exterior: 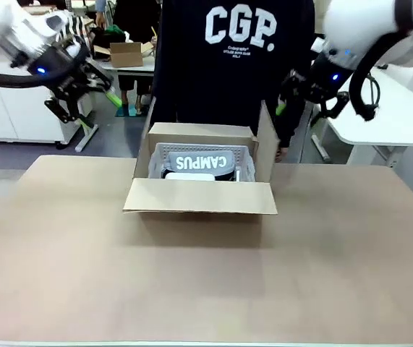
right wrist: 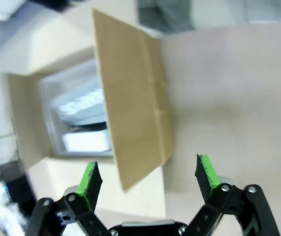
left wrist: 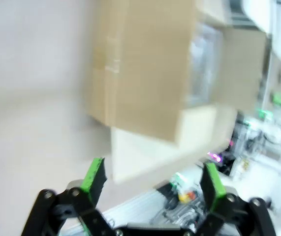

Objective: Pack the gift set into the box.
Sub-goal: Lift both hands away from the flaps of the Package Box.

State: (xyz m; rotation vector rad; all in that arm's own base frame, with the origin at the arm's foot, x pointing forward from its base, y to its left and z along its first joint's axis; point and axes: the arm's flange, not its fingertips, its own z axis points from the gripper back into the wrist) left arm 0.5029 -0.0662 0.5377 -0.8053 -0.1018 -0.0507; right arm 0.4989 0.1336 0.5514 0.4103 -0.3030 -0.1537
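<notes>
In the front view the box (exterior: 200, 170) sits at the centre of the frame on the tan counter (exterior: 206, 282), slightly above the middle. Its near flap (exterior: 200, 196) is folded outward and lies almost flat toward the camera; the flap at picture right (exterior: 267, 150) stands upright, and the far flap rises behind the opening. The gift set (exterior: 200, 163) lies inside the box, its dark face up with white block letters reading "CAMPUS" upside down from this side, and a pale patch shows at its near edge.

A person in a dark sweatshirt (exterior: 235, 58) with white "CGP." lettering stands at the top centre, directly behind the box.

The left gripper (exterior: 65, 87) hangs in the upper left of the frame, well apart from the box and above the counter's far edge. In the left wrist view, which is blurred, its jaws are spread wide with nothing between the green pads (left wrist: 94, 176), and the box (left wrist: 145, 83) fills the upper middle.

The right gripper (exterior: 296, 90) is in the upper right of the front view, near the upright flap but not touching it. In the right wrist view its jaws also stand wide and empty, green pads (right wrist: 207, 173) at either side of the bottom edge, with the box (right wrist: 130, 123) and the gift set (right wrist: 78, 105) in the upper left.
</notes>
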